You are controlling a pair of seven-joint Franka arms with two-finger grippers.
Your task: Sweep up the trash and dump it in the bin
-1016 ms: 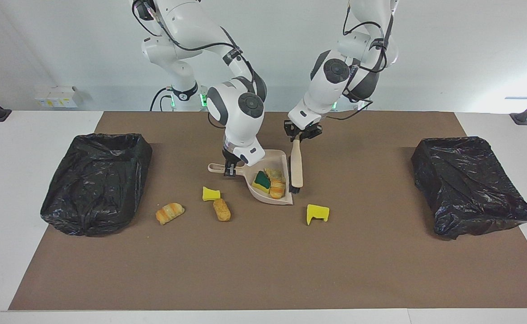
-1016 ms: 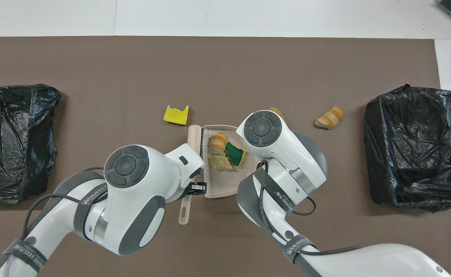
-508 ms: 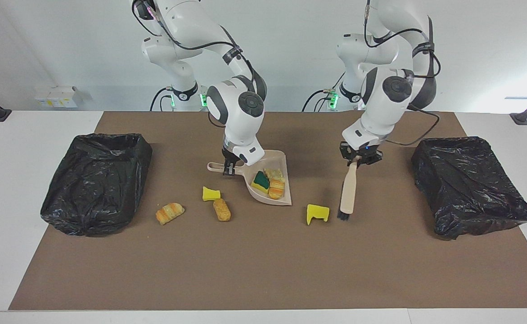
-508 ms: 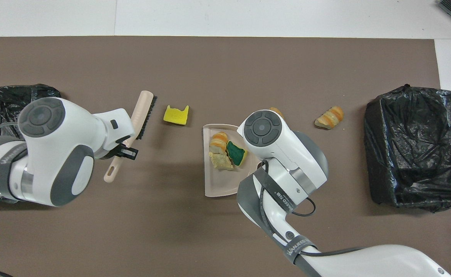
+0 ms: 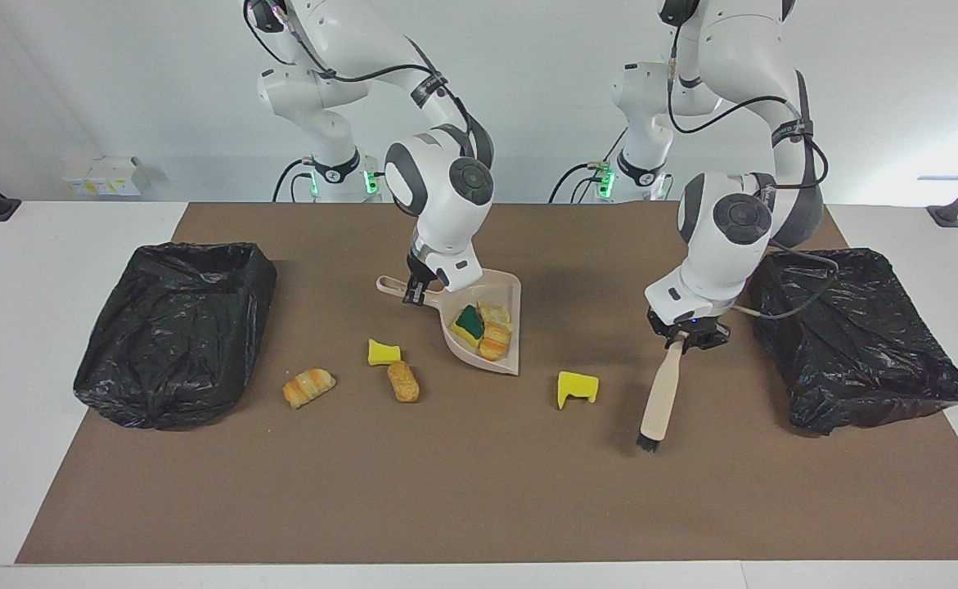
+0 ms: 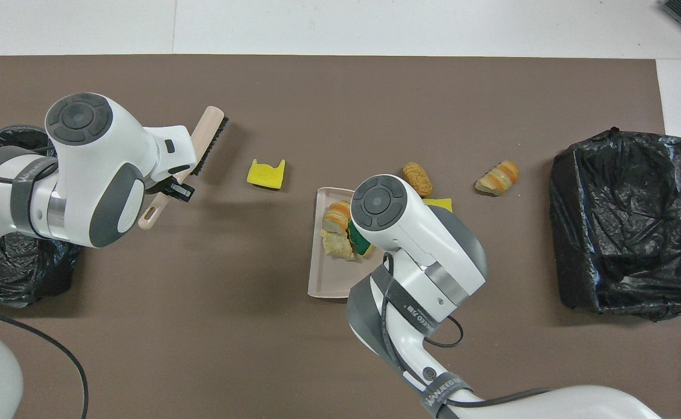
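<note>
The left gripper (image 5: 685,339) is clamped on the handle of the brush (image 5: 660,395), bristles hanging low over the mat; the right gripper (image 5: 415,292) is clamped on the dustpan (image 5: 501,364) handle, which only the facing view shows, the arm hiding it from overhead. Three trash pieces (image 5: 483,329) lie in the pan. A yellow sponge (image 5: 577,388) sits between pan and brush; another sponge (image 5: 383,352) and two bread lumps (image 5: 402,380) lie toward the right arm's bin (image 5: 176,327).
</note>
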